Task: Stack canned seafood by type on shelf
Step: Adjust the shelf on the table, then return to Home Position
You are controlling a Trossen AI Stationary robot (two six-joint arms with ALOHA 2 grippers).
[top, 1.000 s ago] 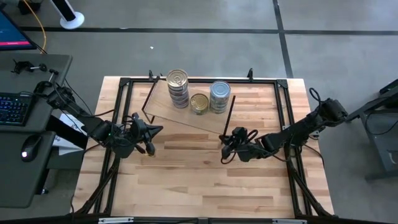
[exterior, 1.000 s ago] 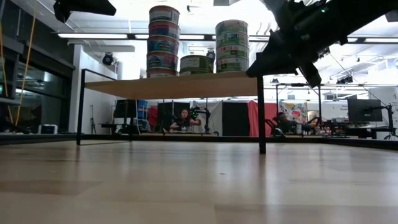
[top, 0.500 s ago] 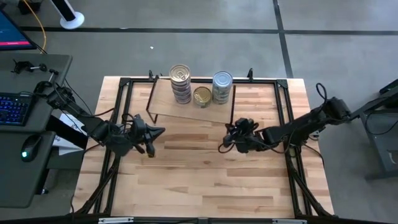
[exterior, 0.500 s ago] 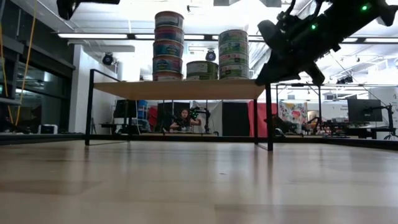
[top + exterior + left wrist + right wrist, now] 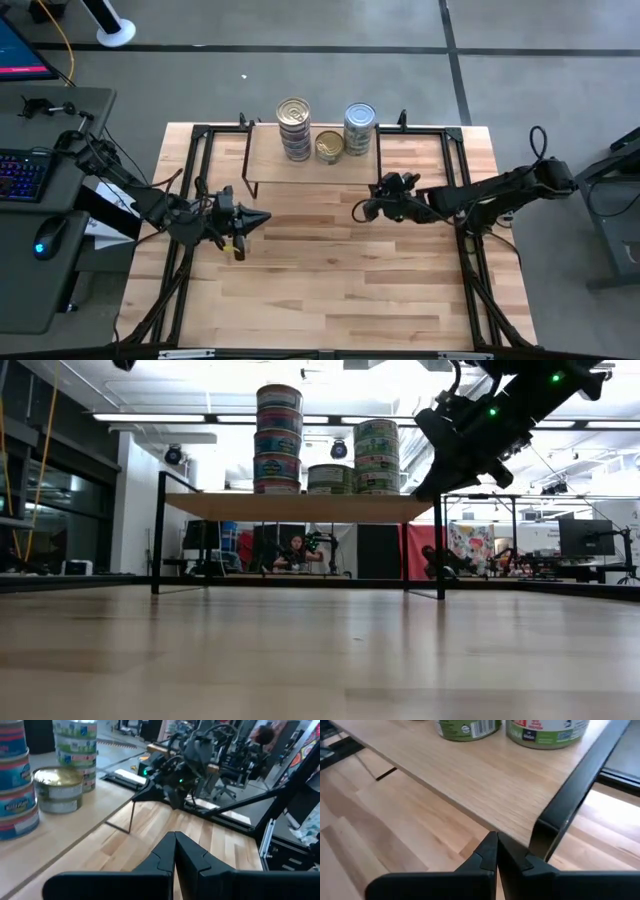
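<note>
The shelf (image 5: 305, 165) stands at the far middle of the desk (image 5: 320, 290), its long axis running left to right, and it carries all the tins in view: a tall stack (image 5: 293, 128) toward the left, a single gold-topped tin (image 5: 329, 147) in the middle, and a shorter stack (image 5: 359, 128) at the right. The three groups sit close together in a row, with the single tin just beside both stacks; no tin shows on the bare desk. The right gripper (image 5: 362, 210) has its fingers pressed together and holds nothing; it sits at the shelf's near right corner, beside the black wire leg there, with the tins beyond it and slightly to its left. Whether it touches the leg or edge cannot be told, though the right wrist view puts the fingertips very close under that corner. The left gripper (image 5: 262, 215) also has its fingers closed on nothing and waits over the desk in front of the shelf's left end, clear of it. The right arm is the nearer one to the shelf, so any nudge of the board along or across its long axis would most likely fall to it.
</note>
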